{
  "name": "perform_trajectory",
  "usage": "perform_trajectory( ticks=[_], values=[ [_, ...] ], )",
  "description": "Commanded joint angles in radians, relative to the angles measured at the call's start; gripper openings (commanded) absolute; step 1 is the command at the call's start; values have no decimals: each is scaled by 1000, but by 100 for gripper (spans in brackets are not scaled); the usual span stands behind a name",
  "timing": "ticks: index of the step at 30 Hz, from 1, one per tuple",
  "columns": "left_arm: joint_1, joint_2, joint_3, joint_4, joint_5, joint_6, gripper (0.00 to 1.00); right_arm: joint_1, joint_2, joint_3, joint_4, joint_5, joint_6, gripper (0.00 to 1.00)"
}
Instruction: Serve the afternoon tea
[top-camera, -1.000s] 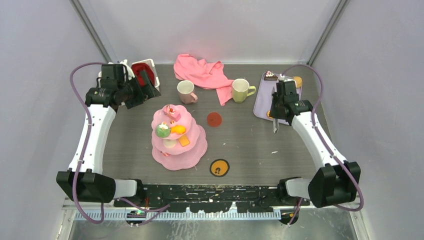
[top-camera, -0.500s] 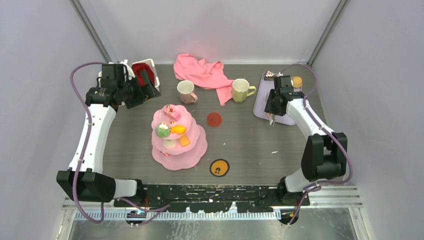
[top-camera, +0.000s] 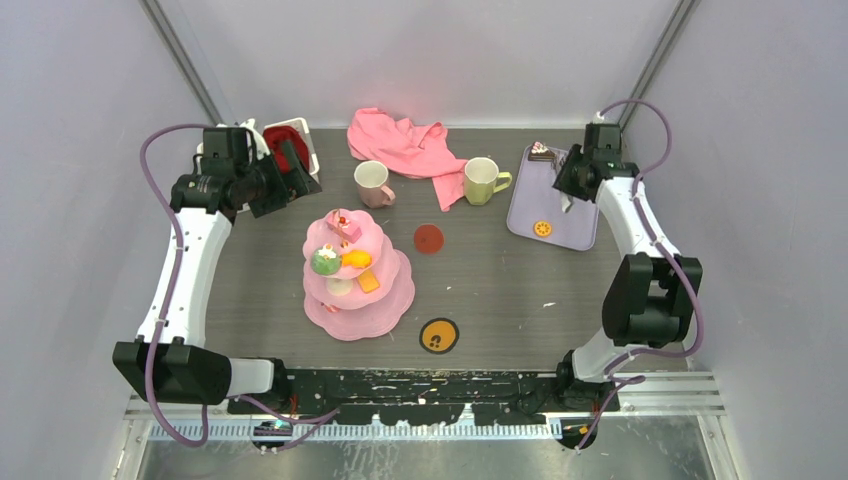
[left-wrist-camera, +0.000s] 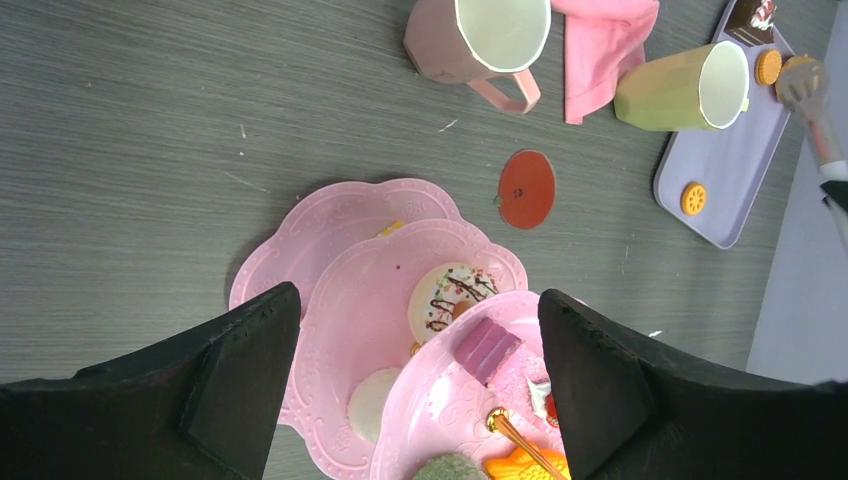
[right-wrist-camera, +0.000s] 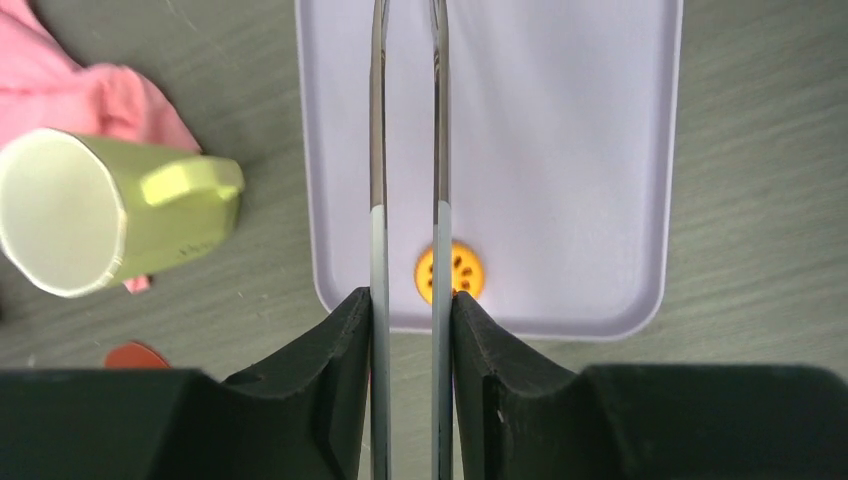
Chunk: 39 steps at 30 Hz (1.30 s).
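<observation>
At the far right of the table (top-camera: 500, 290), over a lilac tray (top-camera: 578, 228): right claw (top-camera: 570, 188), closed down on a pair of metal tongs (right-wrist-camera: 378, 150). In its wrist view, just two thin parallel blades rising from between the black fingers (right-wrist-camera: 330, 350) and cut off at the top edge. No telling from any view whether anything is pinched at the tips. Partly hidden behind the right blade, an orange cookie (right-wrist-camera: 455, 272), flat on the tray near its front rim. At the tray's far corner, a chocolate cake slice (top-camera: 541, 151), crowded by the arm from above and clipped by the frame in the left wrist view.

Up at the back left, left claw (top-camera: 295, 170), spread wide and gripping nothing, in front of a white basket (top-camera: 290, 138) largely covered by the arm.

Left of the table's middle, a pink cake stand (top-camera: 357, 300). On its tiers, small toy sweets: a pink block (left-wrist-camera: 485, 348), a drizzled white doughnut (left-wrist-camera: 450, 295), a green ball (top-camera: 324, 262). Others too small or too cropped to name.

Toward the back, a pink mug (top-camera: 372, 183) and a yellow-green mug (top-camera: 483, 180), on either side of the trailing end of a pink cloth (top-camera: 405, 145).
</observation>
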Motion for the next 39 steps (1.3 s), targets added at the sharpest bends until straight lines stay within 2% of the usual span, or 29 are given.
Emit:
perform_trajectory(
  ticks=[1,3,12,23,39],
  values=[
    [4,-14,45,18,6,5,88,-13,47,142,67,-46,-27,4],
    [4,-14,46,17,3,5,88,-19,77,179,75,-41,-31,1],
    [5,-5,58,12,-6,7,88,-36,276,381,47,-33,-45,1],
    [4,-7,50,12,-13,5,88,-36,363,385,73,-15,-51,1],
    [5,-17,36,25,10,-8,88,-36,216,246,-37,-196,-84,1]
  ],
)
